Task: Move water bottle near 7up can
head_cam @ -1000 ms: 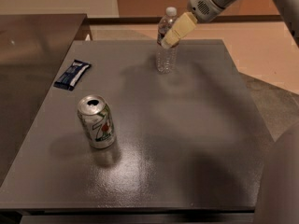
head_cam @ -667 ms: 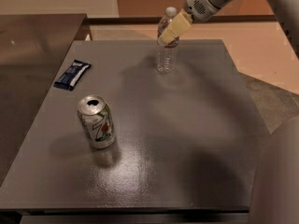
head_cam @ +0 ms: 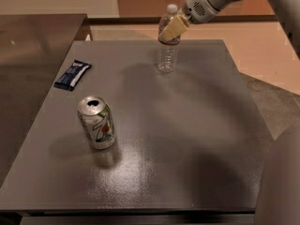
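Note:
The water bottle, clear and ribbed with a white cap and a dark label band, stands upright near the far edge of the grey table. My gripper comes in from the upper right, its pale fingers level with the bottle's upper part and label, in front of it. The 7up can, silver-white with a green and red "7", stands upright at the front left, well apart from the bottle.
A flat dark blue snack wrapper lies at the left edge of the table. A dark metal counter adjoins the table's left side. The robot's pale body fills the lower right corner.
The gripper has moved slightly. The bottle has shifted slightly; the can and wrapper have not moved.

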Robot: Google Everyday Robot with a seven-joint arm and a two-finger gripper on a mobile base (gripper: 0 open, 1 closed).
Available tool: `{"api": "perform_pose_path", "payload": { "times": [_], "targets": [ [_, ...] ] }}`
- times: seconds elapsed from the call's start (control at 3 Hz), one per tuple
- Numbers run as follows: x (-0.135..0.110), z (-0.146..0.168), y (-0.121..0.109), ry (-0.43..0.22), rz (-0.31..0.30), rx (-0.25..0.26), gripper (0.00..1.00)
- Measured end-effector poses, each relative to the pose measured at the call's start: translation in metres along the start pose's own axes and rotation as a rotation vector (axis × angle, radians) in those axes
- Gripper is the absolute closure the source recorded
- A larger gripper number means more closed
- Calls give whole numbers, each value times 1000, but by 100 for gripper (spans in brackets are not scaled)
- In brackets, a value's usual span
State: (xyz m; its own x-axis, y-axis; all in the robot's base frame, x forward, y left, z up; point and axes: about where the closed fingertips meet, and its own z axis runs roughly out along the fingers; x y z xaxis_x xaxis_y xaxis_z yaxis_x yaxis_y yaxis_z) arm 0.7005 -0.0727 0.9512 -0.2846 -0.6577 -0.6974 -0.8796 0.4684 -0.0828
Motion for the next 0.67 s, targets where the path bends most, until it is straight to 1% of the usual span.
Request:
{"api": "perform_pose_path", "payload": {
  "times": [0.33, 0.67],
  "targets": [
    [-5, -11, 20, -23, -64, -43, 87],
    [-13, -33, 51, -69, -145, -108, 100]
  ]
}}
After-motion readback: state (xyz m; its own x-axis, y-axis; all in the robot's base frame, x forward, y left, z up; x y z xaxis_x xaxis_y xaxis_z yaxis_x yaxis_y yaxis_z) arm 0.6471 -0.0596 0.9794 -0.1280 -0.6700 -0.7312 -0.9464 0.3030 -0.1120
